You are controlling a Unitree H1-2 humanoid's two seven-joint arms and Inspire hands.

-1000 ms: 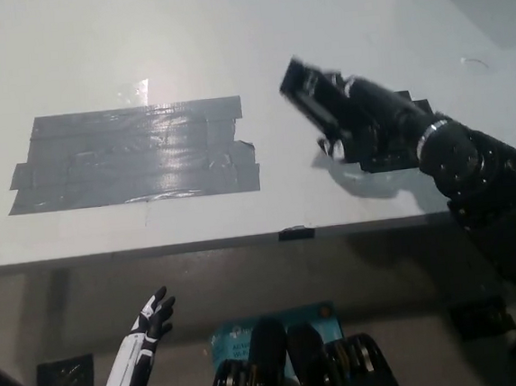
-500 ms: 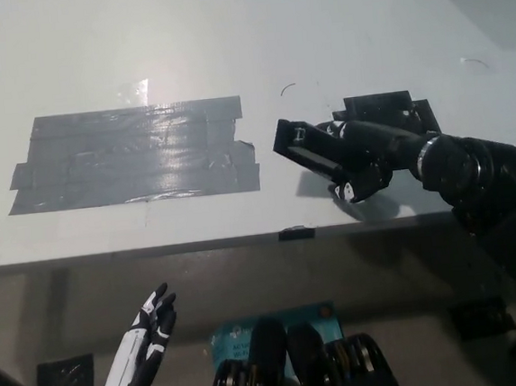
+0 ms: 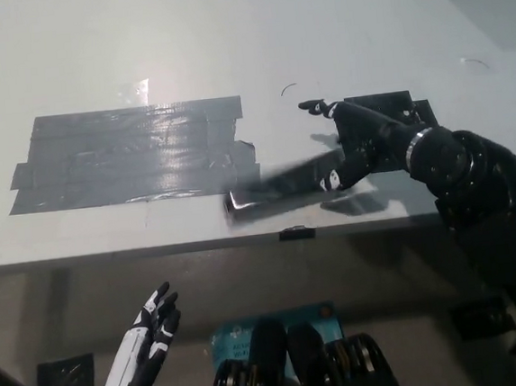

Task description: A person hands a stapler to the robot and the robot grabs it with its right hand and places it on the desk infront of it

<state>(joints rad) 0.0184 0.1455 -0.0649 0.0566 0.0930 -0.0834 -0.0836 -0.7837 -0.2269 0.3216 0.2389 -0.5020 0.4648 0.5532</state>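
The stapler (image 3: 271, 188) is a dark, motion-blurred streak low over the white desk (image 3: 227, 42), close to the front edge and just right of the grey tape patch. My black right hand (image 3: 355, 144) is right behind the stapler's right end, with its fingers spread apart; whether a fingertip still touches the stapler is unclear. My white left hand (image 3: 151, 338) rests open below the desk edge at the lower left.
A large grey tape patch (image 3: 133, 154) covers the desk's left middle. A smaller black tape patch (image 3: 386, 102) lies under my right hand. A small black mark (image 3: 296, 233) sits on the desk's front edge. No person is in view.
My right hand has swung the stapler down and left towards the desk's front edge, and its fingers have spread apart. The stapler now lies stretched out to the hand's left, blurred. The left hand has barely moved.
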